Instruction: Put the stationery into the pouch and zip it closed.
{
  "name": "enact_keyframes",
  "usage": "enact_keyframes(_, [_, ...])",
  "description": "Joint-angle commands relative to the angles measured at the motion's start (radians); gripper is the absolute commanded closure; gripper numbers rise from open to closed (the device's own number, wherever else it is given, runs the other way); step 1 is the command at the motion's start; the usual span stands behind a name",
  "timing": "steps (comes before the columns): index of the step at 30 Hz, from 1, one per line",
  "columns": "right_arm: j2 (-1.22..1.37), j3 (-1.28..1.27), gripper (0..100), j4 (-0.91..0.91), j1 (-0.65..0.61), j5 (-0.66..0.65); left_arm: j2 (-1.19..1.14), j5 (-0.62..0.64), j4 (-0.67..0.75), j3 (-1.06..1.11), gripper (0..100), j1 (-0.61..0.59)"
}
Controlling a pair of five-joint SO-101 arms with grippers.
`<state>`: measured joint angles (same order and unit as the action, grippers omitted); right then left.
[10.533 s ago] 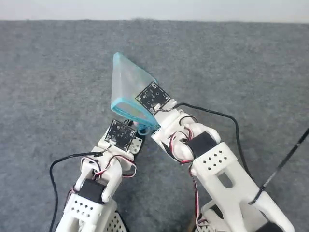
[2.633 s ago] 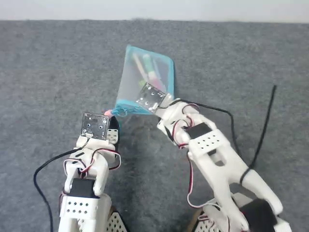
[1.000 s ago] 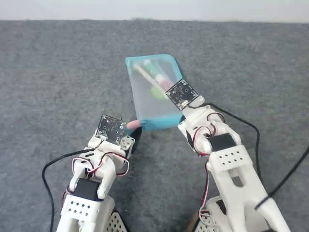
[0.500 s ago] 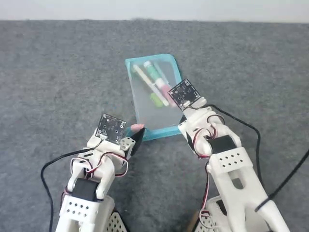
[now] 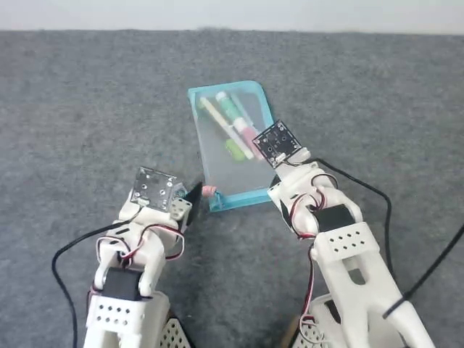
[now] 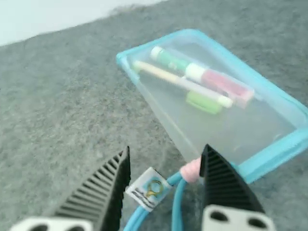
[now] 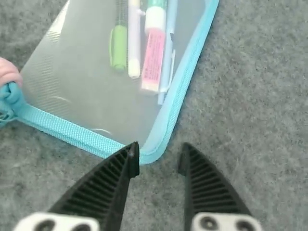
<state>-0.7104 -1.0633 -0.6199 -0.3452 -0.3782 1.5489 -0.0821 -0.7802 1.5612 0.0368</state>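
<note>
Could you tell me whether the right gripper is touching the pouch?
Cannot tell. In the right wrist view the open right gripper straddles a corner of the pouch, one finger overlapping its blue edge, but contact or hover isn't clear.

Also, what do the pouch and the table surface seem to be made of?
The pouch looks like frosted, translucent soft plastic: the stationery shows through it, slightly hazy. Its blue edge seems woven fabric tape, with a visible ribbed weave. The table surface looks like grey felt or short carpet, matte and fuzzy.
</note>
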Motion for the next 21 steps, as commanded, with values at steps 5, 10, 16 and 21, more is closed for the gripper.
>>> enact_keyframes(5, [-0.042, 0.008, 99.1, -0.028, 0.010, 0.018, 0.103, 0.028, -0.034, -0.067, 80, -0.038])
enact_keyframes(10, [-0.081, 0.005, 99.1, -0.038, 0.062, 0.029, 0.296, 0.025, -0.091, -0.010, 80, -0.038])
enact_keyframes(16, [-0.263, -0.084, 99.1, -0.030, 0.097, 0.123, 0.247, 0.029, -0.029, 0.022, 80, -0.034])
enact_keyframes(21, [-0.453, -0.227, 99.1, -0.028, 0.097, 0.124, 0.247, 0.026, 0.103, 0.114, 80, -0.029])
